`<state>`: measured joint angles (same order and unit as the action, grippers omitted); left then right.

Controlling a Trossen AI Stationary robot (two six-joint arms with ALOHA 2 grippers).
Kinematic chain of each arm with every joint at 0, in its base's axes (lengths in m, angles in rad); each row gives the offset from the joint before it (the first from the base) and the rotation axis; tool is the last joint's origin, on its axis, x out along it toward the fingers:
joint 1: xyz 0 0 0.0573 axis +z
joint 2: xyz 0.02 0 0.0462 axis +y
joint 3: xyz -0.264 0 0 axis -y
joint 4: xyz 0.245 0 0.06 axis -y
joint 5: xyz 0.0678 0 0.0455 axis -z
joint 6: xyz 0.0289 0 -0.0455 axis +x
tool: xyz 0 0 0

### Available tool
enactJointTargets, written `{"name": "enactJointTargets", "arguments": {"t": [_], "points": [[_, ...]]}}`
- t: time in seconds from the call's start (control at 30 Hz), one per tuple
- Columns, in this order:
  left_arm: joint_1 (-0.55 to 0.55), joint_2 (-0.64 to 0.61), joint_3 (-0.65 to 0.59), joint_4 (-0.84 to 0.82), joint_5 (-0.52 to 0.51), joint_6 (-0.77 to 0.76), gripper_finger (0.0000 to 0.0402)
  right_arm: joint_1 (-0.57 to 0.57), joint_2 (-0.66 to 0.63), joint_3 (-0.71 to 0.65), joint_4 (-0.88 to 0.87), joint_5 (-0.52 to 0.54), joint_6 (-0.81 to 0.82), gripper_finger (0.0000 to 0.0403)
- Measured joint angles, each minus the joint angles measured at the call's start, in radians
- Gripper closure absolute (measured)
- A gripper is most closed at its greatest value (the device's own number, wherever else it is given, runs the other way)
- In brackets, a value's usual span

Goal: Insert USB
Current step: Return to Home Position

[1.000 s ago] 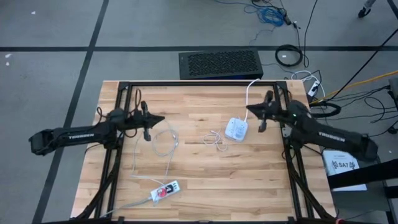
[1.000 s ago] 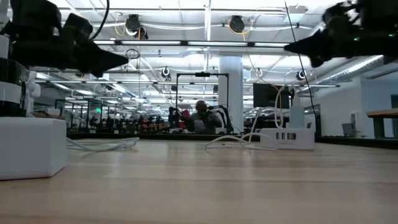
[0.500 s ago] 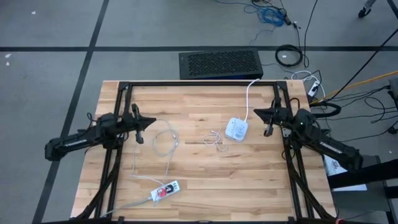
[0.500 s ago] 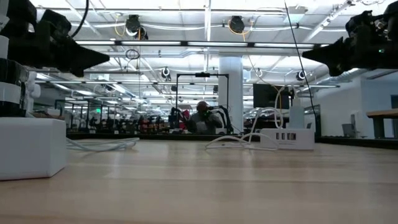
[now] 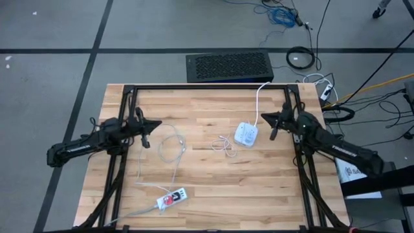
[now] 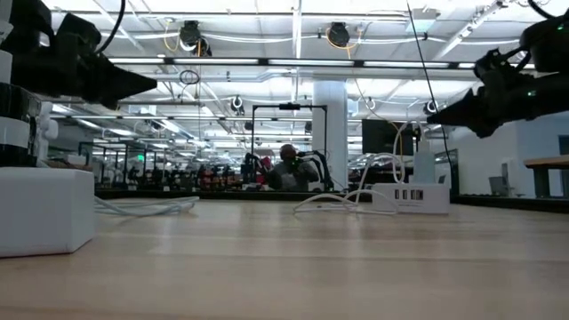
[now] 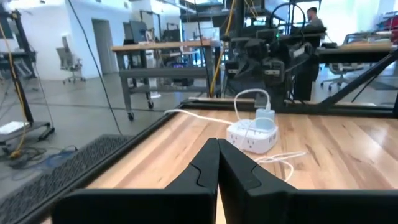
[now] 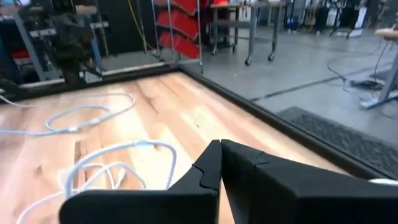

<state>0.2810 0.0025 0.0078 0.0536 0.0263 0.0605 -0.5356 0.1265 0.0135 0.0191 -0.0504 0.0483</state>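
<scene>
The wooden surface (image 5: 213, 175) carries everything. The arms hang over its side edges, with the left claw (image 5: 145, 137) and right claw (image 5: 272, 132) both pinched together and holding nothing (the wrist views show that plainly). The white charging hub (image 5: 246, 134) lies just beside the right claw, with a white cable (image 5: 258, 97) plugged in. A loose cable loop (image 5: 169, 147) lies just beside the left claw. The small red-and-white adapter (image 5: 172, 198) sits well apart from both claws, closer to the left one.

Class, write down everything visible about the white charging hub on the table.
The white charging hub is a rounded, plastic-looking block lying flat on the table, right of centre, clear of the right gripper. A white plug sits in its top; a white cord runs to the table's far edge. One side shows dark ports.
</scene>
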Motion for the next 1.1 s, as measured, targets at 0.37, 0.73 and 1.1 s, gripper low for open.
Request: {"name": "enactJointTargets", "arguments": {"t": [0.37, 0.73, 1.1], "points": [[0.000, 0.002, 0.000, -0.037, -0.071, -0.028, 0.0393, 0.001, 0.018, 0.000, 0.072, -0.035, -0.097, 0.0403], [-0.003, -0.002, 0.000, -0.031, -0.078, -0.049, 0.0393, -0.017, -0.107, 0.000, 0.004, -0.004, -0.146, 0.0403], [0.000, 0.015, 0.000, -0.033, -0.098, -0.074, 0.0393, -0.022, -0.020, 0.000, -0.002, 0.001, -0.127, 0.0403]]}}
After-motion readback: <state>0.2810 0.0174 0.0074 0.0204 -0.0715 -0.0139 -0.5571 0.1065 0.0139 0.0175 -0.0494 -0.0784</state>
